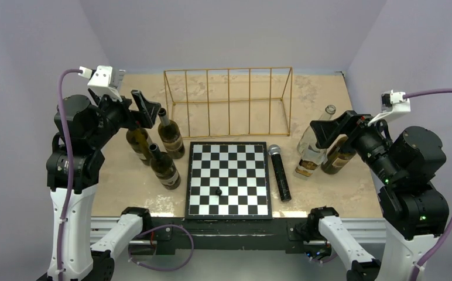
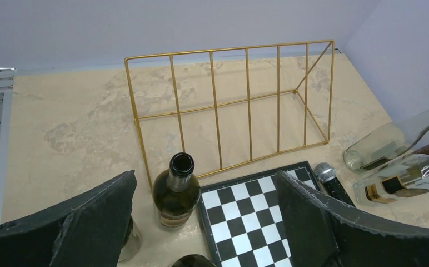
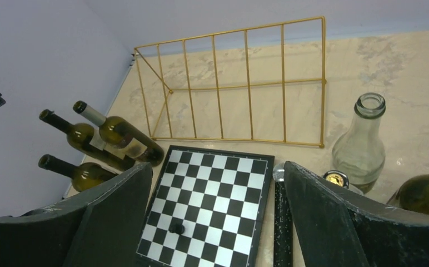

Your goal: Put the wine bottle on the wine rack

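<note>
Beige table point(image 2: 62, 128), wine bottle point(image 2: 174, 192) ahead of left end effector point(image 2: 204, 181)

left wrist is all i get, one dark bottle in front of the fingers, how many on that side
Observer: Three, left of the chessboard: rear bottle, front bottle, third bottle furthest left.
Operator: right gripper holding anything
Observer: No, the right gripper is open and empty.
Operator: chessboard bare
Observer: No, a small black piece sits near its front edge.
</note>
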Controlling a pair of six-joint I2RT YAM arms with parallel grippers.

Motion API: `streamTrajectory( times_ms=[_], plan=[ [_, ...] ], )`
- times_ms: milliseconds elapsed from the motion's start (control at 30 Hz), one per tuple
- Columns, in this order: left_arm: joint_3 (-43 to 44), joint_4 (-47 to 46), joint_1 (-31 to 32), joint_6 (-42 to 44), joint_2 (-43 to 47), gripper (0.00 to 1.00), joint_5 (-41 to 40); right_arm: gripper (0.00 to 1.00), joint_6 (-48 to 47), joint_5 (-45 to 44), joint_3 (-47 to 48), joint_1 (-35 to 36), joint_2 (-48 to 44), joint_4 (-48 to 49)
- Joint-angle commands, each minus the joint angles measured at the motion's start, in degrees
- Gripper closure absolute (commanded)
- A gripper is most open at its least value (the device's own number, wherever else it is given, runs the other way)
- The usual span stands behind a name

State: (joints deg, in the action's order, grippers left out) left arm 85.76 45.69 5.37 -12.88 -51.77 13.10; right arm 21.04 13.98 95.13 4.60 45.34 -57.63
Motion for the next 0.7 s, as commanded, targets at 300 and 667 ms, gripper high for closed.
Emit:
streamTrajectory(
  times_ms=[300,667],
  plan=[
    [-3.21,-3.45,-0.27,2.35,1.09,0.01,10.09,0.01,-3.16,1.29,-2.59,0.19,0.18,-1.39],
    [-6.83,-4.07,-0.03,4.41,-0.65,0.01,16.97,0.01,-2.46,5.17,-5.67,0.17,-0.46,0.29]
  ],
)
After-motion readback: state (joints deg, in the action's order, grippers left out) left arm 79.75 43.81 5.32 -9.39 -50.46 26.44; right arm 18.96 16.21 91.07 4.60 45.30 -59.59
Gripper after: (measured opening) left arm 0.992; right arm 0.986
